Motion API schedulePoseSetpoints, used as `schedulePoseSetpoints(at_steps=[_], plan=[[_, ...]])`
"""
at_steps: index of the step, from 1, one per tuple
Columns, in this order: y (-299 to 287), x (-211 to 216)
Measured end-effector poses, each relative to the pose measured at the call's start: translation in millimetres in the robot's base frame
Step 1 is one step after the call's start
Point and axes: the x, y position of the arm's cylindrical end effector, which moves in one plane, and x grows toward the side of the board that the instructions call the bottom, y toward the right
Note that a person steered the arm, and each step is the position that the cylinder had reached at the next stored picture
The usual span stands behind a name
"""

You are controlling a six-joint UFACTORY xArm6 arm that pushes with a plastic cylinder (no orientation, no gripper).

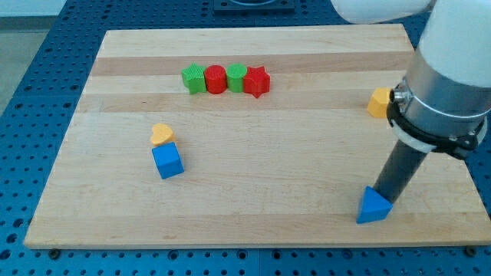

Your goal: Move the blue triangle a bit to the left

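One camera is covering the whole scene. It is looking down at a slant from in front of the board (253,222), facing the far edge, so the near edge is running along the view's bottom and the far edge is sitting close to the view's top. It is standing far enough back to be taking in all four corners, with blue pegboard (38,84) showing around them. The arm (449,84) is entering at the view's top right.
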Motion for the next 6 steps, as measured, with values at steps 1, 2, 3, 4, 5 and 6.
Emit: schedulePoseSetpoints(at_steps=[1,2,3,4,5,6], plan=[[27,7],[27,16],[20,16],[-4,16],[-26,16],[-22,6]])
